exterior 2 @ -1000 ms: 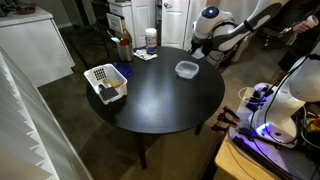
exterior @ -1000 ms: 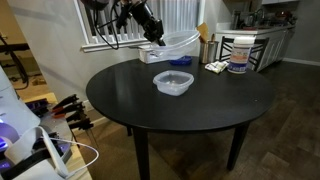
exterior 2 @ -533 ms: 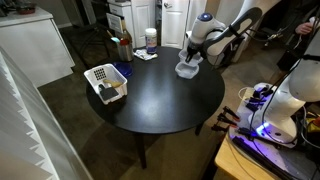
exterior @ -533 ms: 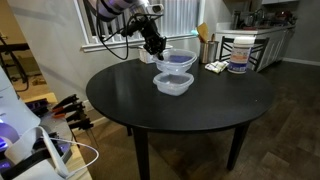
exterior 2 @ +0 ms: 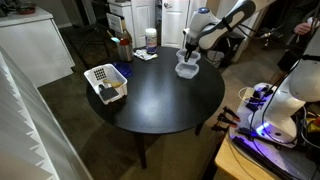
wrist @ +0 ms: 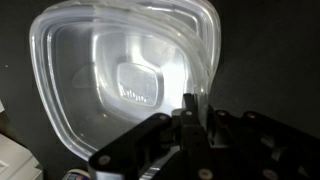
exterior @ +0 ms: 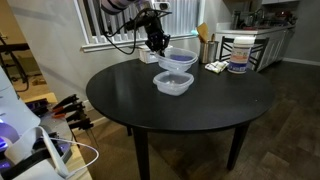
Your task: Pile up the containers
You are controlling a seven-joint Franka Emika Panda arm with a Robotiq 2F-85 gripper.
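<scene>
Two clear plastic containers are in view. The smaller one [exterior: 172, 83] sits on the round black table [exterior: 200, 110], also seen in an exterior view [exterior 2: 186, 71]. My gripper [exterior: 158, 45] is shut on the rim of the wider container [exterior: 178, 62] and holds it just above and slightly behind the smaller one; it shows in an exterior view [exterior 2: 188, 58] too. In the wrist view the wider container [wrist: 120, 80] fills the frame, its rim pinched between my fingers [wrist: 190, 105], with the smaller tub showing through its clear bottom.
A tall white labelled bucket [exterior: 238, 55] and a small flat item [exterior: 214, 67] stand at the table's far side. A white basket [exterior 2: 105, 82], a metal holder with wooden utensils [exterior 2: 123, 48] and a white jar [exterior 2: 150, 40] stand on the opposite part of the table.
My gripper has moved the wider container a little sideways and lowered it above the smaller container. The smaller container has not moved.
</scene>
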